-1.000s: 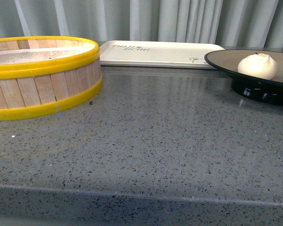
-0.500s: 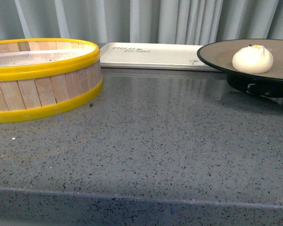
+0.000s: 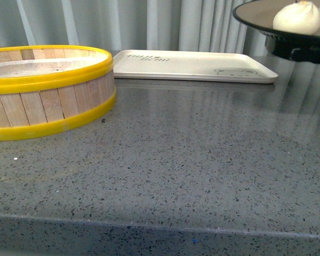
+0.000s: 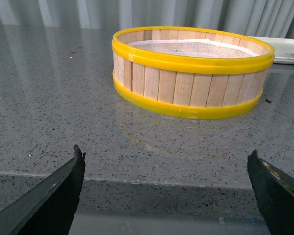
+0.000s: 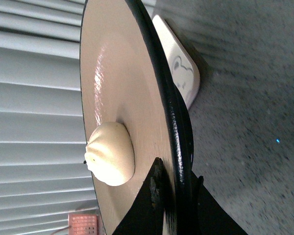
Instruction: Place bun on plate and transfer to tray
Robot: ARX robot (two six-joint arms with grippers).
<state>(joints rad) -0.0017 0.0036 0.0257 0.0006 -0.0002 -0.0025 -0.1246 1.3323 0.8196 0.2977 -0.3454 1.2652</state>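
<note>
The white bun (image 3: pixel 297 18) sits on the brown, black-rimmed plate (image 3: pixel 256 12), which hangs in the air at the upper right of the front view, above and to the right of the cream tray (image 3: pixel 186 65). In the right wrist view my right gripper (image 5: pixel 177 177) is shut on the plate's black rim (image 5: pixel 172 112), one finger on the tan face next to the bun (image 5: pixel 111 153), the other under the rim. A corner of the tray (image 5: pixel 182 77) shows beyond the plate. My left gripper (image 4: pixel 166 159) hangs open at the counter's near edge, nothing between its fingers.
A yellow-rimmed wooden steamer basket (image 3: pixel 45 90) stands at the left on the grey speckled counter (image 3: pixel 192 149), close to the tray's left end; it is also seen ahead of the left gripper as the steamer basket (image 4: pixel 191 71). Grey curtains hang behind.
The plate with the bun has risen off the counter, from beside the tray at the right to high in the upper right corner. The whole tray now shows.
</note>
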